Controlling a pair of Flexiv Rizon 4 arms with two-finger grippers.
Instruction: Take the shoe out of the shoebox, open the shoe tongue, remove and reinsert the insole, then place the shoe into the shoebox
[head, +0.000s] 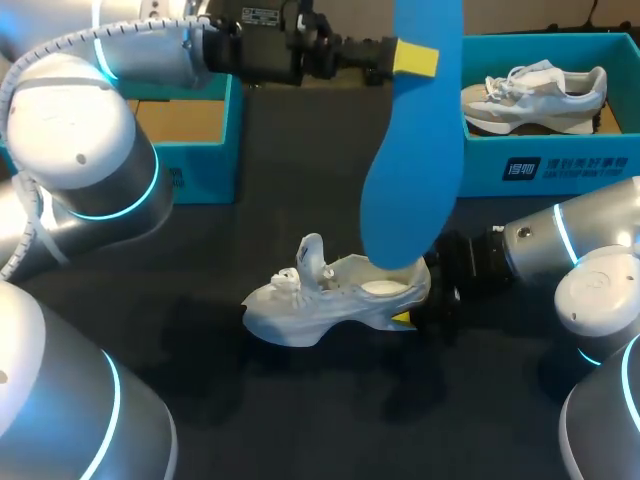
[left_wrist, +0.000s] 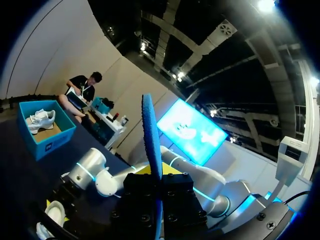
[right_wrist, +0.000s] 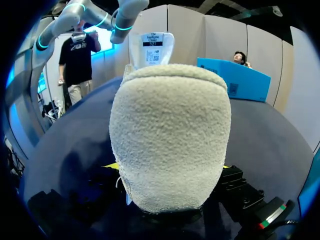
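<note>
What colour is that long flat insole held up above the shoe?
Bright blue. The head view shows the insole best, above the white shoe.

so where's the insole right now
In the head view the blue insole hangs upright mid-table, pinched near its top by the left gripper, its lower end at the heel opening of the white shoe.

White print (head: 568, 167) on the shoebox (head: 480, 168) front, label (right_wrist: 152, 46) on the shoe tongue (right_wrist: 136, 57), the label partly legible.

A dark grey table (head: 330, 420) spreads wide — soft shadows lie on it.
</note>
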